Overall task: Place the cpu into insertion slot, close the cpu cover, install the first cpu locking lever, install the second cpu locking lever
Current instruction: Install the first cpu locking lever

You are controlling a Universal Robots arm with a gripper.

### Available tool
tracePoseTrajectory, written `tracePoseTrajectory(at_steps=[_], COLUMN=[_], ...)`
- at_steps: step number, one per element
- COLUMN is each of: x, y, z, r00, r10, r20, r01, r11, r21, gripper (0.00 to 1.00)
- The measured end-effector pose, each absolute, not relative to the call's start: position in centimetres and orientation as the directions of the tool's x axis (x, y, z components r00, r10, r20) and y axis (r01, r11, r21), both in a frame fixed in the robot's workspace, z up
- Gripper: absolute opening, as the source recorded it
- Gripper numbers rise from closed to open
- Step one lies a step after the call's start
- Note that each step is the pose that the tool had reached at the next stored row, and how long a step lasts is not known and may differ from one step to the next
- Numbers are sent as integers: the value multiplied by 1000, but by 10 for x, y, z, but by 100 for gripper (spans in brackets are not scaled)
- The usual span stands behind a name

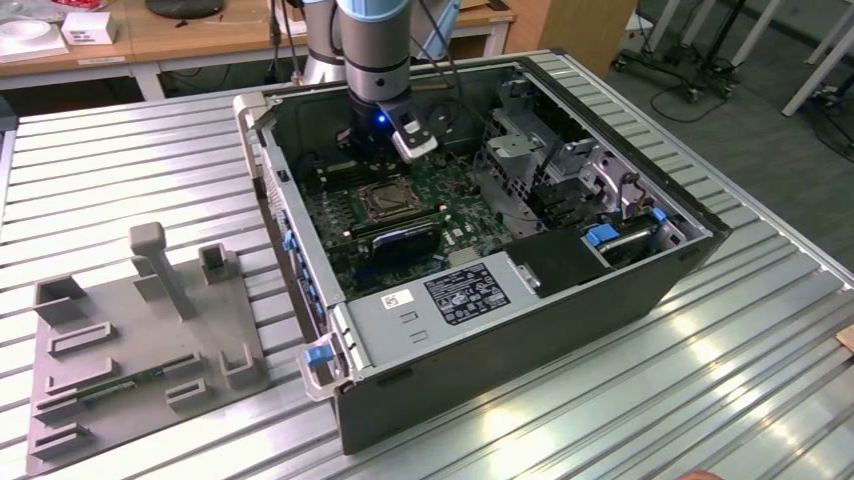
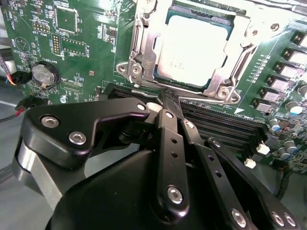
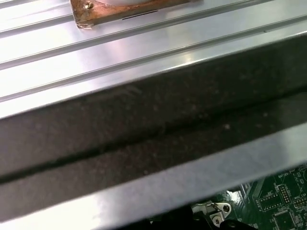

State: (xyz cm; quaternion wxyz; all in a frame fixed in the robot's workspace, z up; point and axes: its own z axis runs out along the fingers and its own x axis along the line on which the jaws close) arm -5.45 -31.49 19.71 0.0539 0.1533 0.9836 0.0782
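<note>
One cpu [image 2: 192, 50] — inside insertion slot [image 2: 199, 11]

No text can be read. A dark label [image 1: 467, 292] and a white sticker [image 1: 396, 300] sit on the computer case [image 1: 534, 340], print too small.

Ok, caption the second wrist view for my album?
Hand near the cpu seated in the insertion slot under the cpu cover.

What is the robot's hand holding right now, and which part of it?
Nothing, as far as shows. The gripper is shut, its tip at the edge of the socket; the chip lies in that socket.
</note>
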Motion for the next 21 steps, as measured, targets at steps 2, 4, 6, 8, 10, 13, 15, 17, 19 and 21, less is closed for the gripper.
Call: tracePoseTrajectory(at_steps=[2,4,6,8,10,13,15,17,19,21], x=[-55,-55,-55,-55,-55,-55,-55,-55,-55,-55], y=[-315,-315,-315,-315,-315,-315,-315,-314,-314,-314], z=[197,196,196,196,196,196,196,196,196,196], r00=[-947,-947,-947,-947,-947,-947,-947,-947,-947,-947], r10=[310,309,309,308,308,308,307,307,307,307], r20=[-84,-86,-87,-89,-92,-93,-93,-94,-94,-94], r01=[293,293,293,293,293,293,293,293,293,293], r11=[942,942,943,944,945,945,946,946,946,946], r21=[165,160,156,149,143,143,142,142,142,142], gripper=[10,10,10,10,10,10,10,10,10,10])
